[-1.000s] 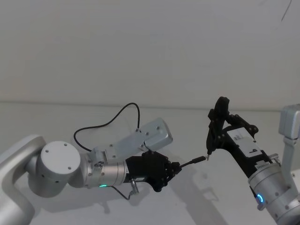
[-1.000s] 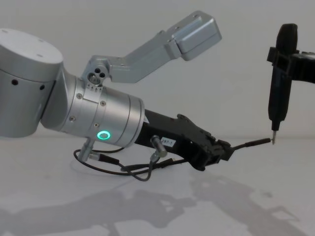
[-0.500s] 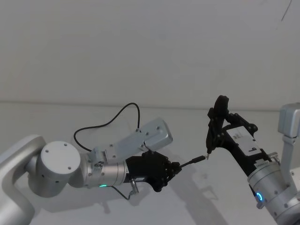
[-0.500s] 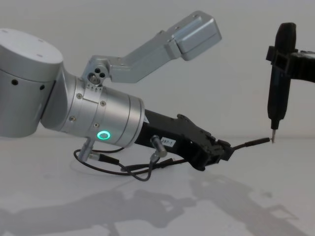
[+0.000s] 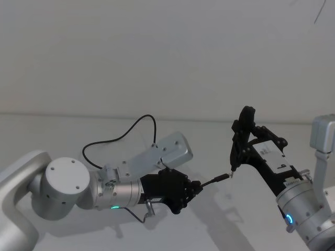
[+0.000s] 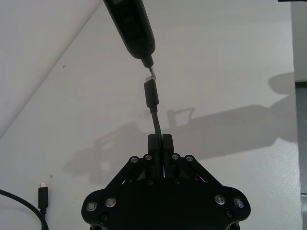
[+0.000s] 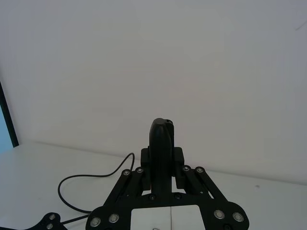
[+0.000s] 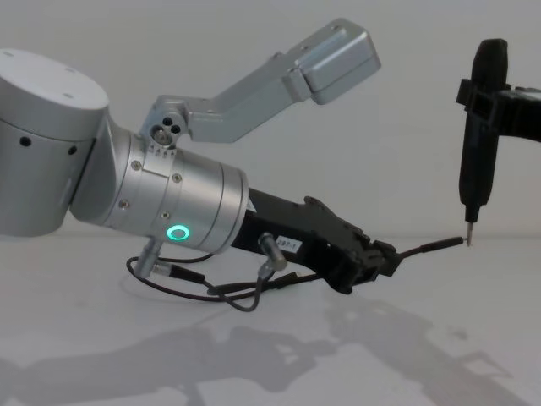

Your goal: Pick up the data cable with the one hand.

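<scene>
My left gripper is shut on the data cable, just behind one slim plug. That plug sticks out toward the right. The dark cord loops back across the table behind my left arm and trails under it. Its other plug lies on the table. My right gripper is shut on an upright black pen-shaped device. The device's thin tip sits right at the held plug's metal end; I cannot tell if they touch.
The white table meets a plain white wall behind. A silver link of my left arm stands up above the gripper. A short wire with silver plugs hangs under the left wrist.
</scene>
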